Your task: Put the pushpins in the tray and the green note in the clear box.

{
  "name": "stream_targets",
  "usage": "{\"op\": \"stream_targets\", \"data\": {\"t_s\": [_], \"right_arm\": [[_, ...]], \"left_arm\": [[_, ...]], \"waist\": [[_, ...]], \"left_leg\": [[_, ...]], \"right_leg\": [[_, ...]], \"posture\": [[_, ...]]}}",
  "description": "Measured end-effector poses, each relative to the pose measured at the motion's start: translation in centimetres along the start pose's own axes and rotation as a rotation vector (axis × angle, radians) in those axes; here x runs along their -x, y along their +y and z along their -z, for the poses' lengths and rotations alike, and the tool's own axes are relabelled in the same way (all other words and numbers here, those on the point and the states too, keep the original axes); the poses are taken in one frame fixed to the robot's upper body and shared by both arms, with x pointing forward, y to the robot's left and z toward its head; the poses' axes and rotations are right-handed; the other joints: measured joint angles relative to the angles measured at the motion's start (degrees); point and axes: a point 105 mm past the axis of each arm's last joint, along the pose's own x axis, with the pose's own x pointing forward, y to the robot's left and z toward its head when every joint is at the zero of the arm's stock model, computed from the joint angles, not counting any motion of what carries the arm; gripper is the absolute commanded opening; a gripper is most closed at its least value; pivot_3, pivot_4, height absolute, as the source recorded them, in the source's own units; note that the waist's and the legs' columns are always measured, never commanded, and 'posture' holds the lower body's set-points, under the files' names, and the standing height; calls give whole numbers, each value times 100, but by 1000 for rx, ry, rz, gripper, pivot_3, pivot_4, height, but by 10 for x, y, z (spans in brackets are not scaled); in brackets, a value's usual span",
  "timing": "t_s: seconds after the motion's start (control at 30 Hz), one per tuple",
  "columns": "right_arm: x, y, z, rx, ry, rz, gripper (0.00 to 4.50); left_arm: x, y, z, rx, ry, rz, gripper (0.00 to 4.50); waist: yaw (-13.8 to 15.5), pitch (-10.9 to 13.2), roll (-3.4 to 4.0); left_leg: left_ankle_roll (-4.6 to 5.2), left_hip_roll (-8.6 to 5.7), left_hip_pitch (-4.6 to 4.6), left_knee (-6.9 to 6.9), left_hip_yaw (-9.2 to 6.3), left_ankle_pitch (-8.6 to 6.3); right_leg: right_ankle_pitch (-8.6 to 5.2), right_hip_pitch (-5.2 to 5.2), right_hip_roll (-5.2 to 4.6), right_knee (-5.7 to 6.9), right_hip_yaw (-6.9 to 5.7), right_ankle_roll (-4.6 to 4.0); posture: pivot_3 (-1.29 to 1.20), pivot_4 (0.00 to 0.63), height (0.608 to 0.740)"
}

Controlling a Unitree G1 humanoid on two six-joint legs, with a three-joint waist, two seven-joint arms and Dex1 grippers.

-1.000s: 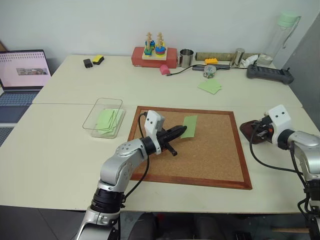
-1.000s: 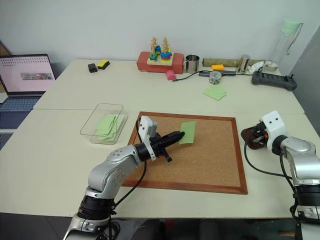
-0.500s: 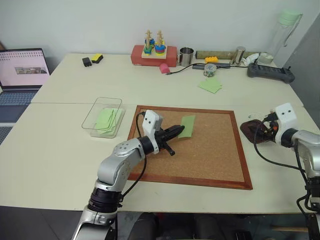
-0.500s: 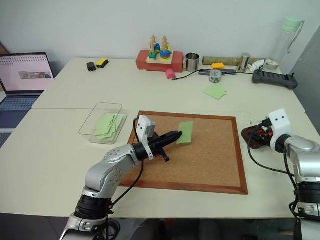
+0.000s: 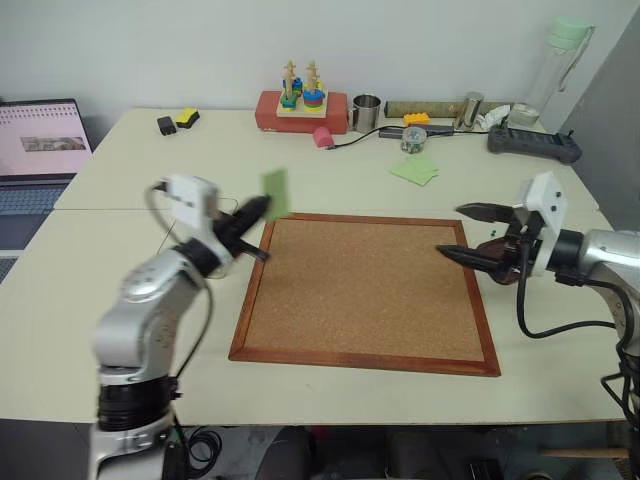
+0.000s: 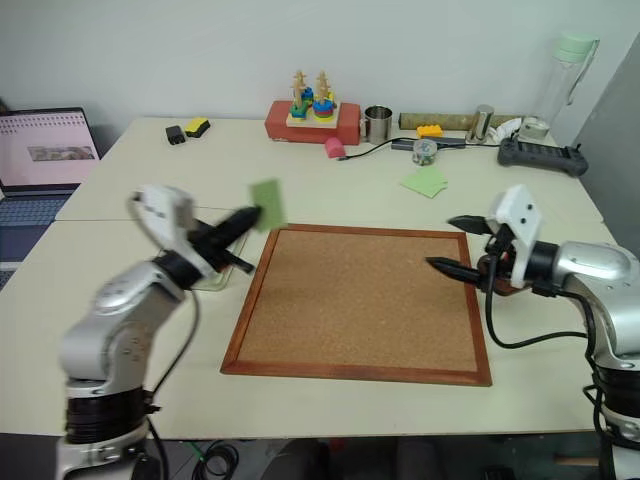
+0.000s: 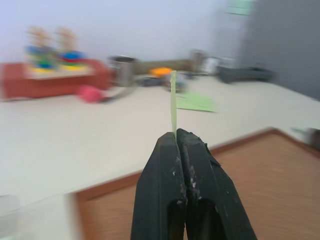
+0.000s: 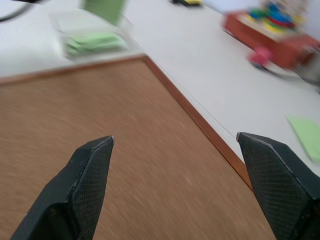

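Note:
My left gripper [image 5: 256, 207] is shut on the lower edge of the green note [image 5: 275, 192], which stands upright in the air above the table just left of the corkboard's far left corner. The left wrist view shows the note [image 7: 173, 102] edge-on between the closed fingertips. The clear box [image 8: 92, 37], with green notes lying in it, sits on the table beside that corner, below the held note [image 8: 105, 9]. My right gripper [image 5: 466, 232] is wide open and empty, raised over the corkboard's right edge. The tray is hidden behind my right hand. A small green pushpin is in view on the table beside the tray.
The wood-framed corkboard [image 5: 360, 290] lies bare in the middle. A loose pile of green notes [image 5: 418, 170] rests behind it. A laptop [image 5: 40, 130] stands at far left. A red toy block [image 5: 298, 105], metal cup [image 5: 366, 107] and bottle [image 5: 560, 55] line the back.
My left gripper lifted the green note off the corkboard and carried it left and up. My right gripper opened, rose from the tray and swung left over the corkboard's edge.

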Motion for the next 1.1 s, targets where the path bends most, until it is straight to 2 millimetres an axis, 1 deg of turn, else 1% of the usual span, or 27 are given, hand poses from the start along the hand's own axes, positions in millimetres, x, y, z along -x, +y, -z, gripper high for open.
{"op": "stream_targets", "data": {"t_s": [0.07, 0.1, 0.2, 0.27, 0.3, 0.37, 0.43, 0.5, 0.63, 0.7, 0.73, 0.77, 0.9, 0.97, 1.1], "right_arm": [[-7, 2, -12, 21, -31, -34, 4138], [-10, 3, -13, 26, -34, -46, 4138], [-20, 6, -14, 9, -50, -85, 4138], [-26, 8, -12, -2, -51, -108, 4138], [-27, 8, -11, -5, -51, -112, 4138], [-31, 12, -9, -14, -54, -130, 4138], [-32, 12, -8, -17, -56, -132, 4138], [-32, 12, -8, -17, -56, -132, 4138], [-32, 12, -8, -17, -55, -131, 4138], [-32, 12, -8, -18, -54, -130, 4160], [-31, 12, -7, -18, -53, -130, 4160], [-31, 12, -7, -18, -52, -130, 4160], [-31, 12, -6, -19, -48, -128, 4160], [-30, 12, -5, -20, -43, -126, 4160], [-28, 10, -3, -17, -28, -119, 4160]], "left_arm": [[10, 32, 0, -50, 28, -126, 0], [14, 43, 1, -66, 42, -171, 0], [20, 67, 10, -90, 105, -258, 0], [21, 79, 22, -78, 156, -294, 0], [20, 81, 25, -75, 169, -298, 0], [17, 80, 41, -52, 219, -282, 0], [12, 75, 46, -48, 231, -251, 0], [6, 69, 46, -49, 228, -209, 0], [4, 62, 48, -49, 236, -162, 0], [4, 59, 51, -45, 248, -145, 399], [4, 58, 53, -42, 255, -141, 422], [5, 57, 56, -40, 267, -136, 699], [9, 54, 67, -33, 317, -116, 1472], [9, 50, 65, -41, 316, -96, 1870], [11, 47, 51, -99, 302, -61, 2619]], "waist": [[9, 1, -2], [30, 2, -4], [100, 3, -7], [141, 3, -6], [147, 3, -6], [156, 4, -7], [155, 4, -8], [144, 4, -8], [126, 4, -8], [113, 4, -8], [112, 4, -8], [112, 4, -8], [119, 4, -8], [120, 4, -8], [120, 4, -8]], "left_leg": [[0, -2, -2, -1, -2, 0], [-1, -4, -5, -1, -7, 0], [-2, -6, -8, -1, -9, 1], [-2, -5, -8, -1, -12, 1], [-2, -5, -8, -1, -12, 1], [-21, -6, -13, 0, -14, 12], [-22, -6, -17, 0, -13, 12], [-23, -3, -17, -2, -12, 12], [-23, 2, -17, -4, -12, 12], [-23, 3, -16, -4, -12, 12], [-23, 4, -16, -4, -12, 12], [-23, 4, -16, -4, -12, 12], [-22, 3, -16, -2, -12, 12], [-22, 3, -17, -2, -12, 12], [-22, 3, -16, -3, -11, 12]], "right_leg": [[0, -1, -2, -5, -1, 0], [0, -2, -4, -7, -5, 0], [0, -6, -5, -6, -6, 0], [0, -8, -5, -5, -9, -1], [0, -8, -6, -5, -9, -1], [1, -10, -9, -6, -9, -1], [1, -14, -12, -5, -8, -2], [1, -15, -14, -6, -6, -2], [1, -17, -14, -4, -5, -2], [1, -18, -14, -2, -4, -2], [1, -18, -14, -2, -4, -2], [1, -18, -14, -2, -5, -2], [1, -17, -14, -1, -5, -2], [1, -17, -14, -2, -5, -2], [1, -17, -14, -2, -3, -2]], "posture": [[0, 150, 740], [0, 150, 740], [0, 150, 740], [0, 150, 740], [0, 150, 740], [0, 150, 740], [0, 150, 740], [0, 150, 740], [0, 150, 740], [0, 150, 740], [0, 150, 740], [0, 150, 740], [0, 150, 740], [0, 150, 740], [0, 150, 740]]}}
